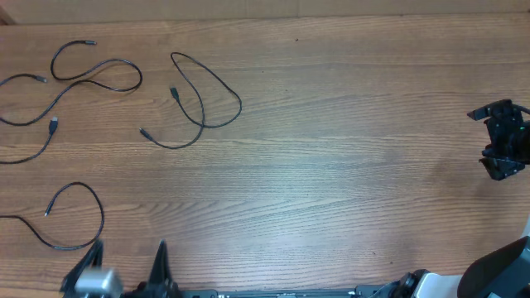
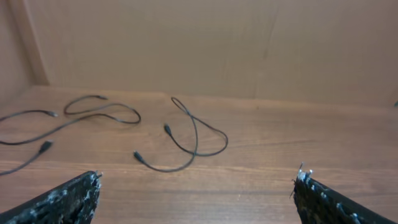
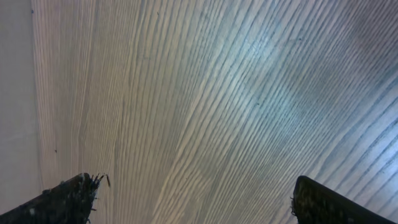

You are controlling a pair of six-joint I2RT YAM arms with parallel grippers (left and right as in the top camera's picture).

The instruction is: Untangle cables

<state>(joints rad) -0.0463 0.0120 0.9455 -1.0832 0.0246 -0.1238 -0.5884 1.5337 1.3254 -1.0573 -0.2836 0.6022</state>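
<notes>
a broad wooden counter (image 1: 348,165) with straight grain fills nearly all of the overhead view, and a plain tan wall (image 2: 217,43) rises along its far edge. most of the counter, from the middle across to the right side, is bare wood, so there is wide open room there. the cables are thin black cords and all lie flat on the left part of the counter, none of them held. the longest cable (image 1: 116,62) curls in a loop near the far left corner and trails off toward the left edge. a second looped cable (image 1: 202,124) lies just to its right, apart from it, with both plug ends pointing out to the left. a short cable (image 1: 51,132) runs off the left edge below the first one. another arched cable (image 1: 101,215) sits near the front left, just beyond the left arm. the left fingers (image 2: 68,200) stand spread wide at the front edge, with nothing between them and touching no cord. they point toward the cords farther out. the right fingers (image 3: 65,202) are also spread wide and grip nothing. they hang over bare wood near the right edge, well apart from every cable. the right wrist view shows only grain and a pale strip along its left border.
</notes>
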